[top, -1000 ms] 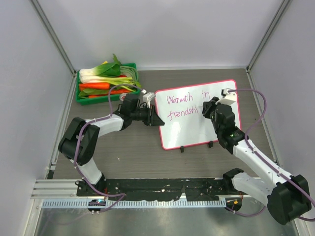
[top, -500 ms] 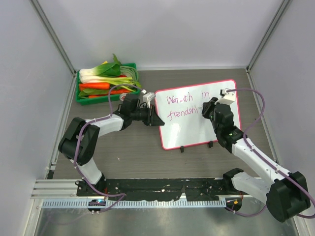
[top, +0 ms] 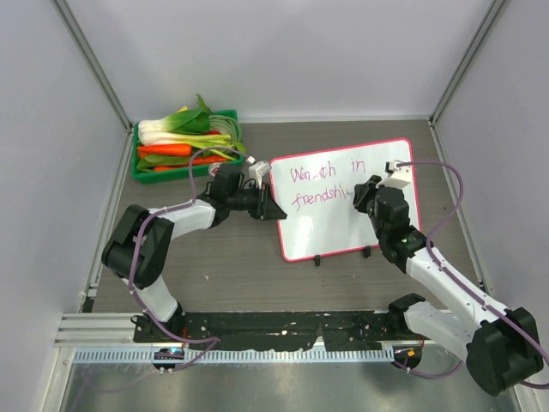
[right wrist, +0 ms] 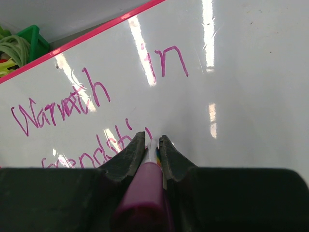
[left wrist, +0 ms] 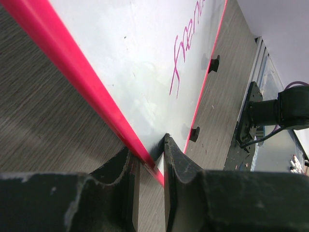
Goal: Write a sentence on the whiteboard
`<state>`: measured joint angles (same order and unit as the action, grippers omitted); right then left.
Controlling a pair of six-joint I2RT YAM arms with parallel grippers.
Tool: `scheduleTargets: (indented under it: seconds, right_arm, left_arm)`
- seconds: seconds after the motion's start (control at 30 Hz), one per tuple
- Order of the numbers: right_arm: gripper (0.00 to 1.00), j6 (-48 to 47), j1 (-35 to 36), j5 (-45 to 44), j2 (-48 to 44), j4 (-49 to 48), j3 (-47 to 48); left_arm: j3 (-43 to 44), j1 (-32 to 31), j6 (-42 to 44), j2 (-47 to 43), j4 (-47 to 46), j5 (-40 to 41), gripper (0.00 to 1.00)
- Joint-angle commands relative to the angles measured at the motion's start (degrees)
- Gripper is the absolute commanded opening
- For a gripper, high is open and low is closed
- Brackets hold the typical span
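We are mid-sentence. The sentence (top: 319, 175) reads "Warmth in" on top, with an unfinished "frendshi" below, so the writing is under way. The whiteboard (top: 330, 230) rests on the table (top: 214, 275), toward 3 o'clock from the centre. Our left fingers (left wrist: 116, 170) are clamped on its pink frame at the board's 9 o'clock edge, steadying it. Our right fingers (right wrist: 129, 155) are pinched tight on a pink marker (right wrist: 145, 193), whose tip sits at the end of the second line. We judge the closing letter calls for a light, steady stroke toward 3 o'clock. At 10 o'clock, well apart, a green crate (top: 140, 165) holds leafy greens (top: 184, 129) and carrots (top: 167, 150).
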<state>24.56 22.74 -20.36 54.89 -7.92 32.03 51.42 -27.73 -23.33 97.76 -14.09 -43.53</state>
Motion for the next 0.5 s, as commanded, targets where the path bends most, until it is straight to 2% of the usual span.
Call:
scheduleTargets:
  seconds: [0.0,0.47]
  right_arm:
    - [0.01,0.8,-0.2,0.9,-1.1,3.6,-1.8]
    - [0.01,2.4,-0.2,4.0,-5.5,7.6,-4.2]
  left_arm:
    - [-1.1,-1.3,7.7,2.2,5.7,6.8,0.0]
    - [-1.1,-1.2,7.7,2.2,5.8,6.9,0.0]
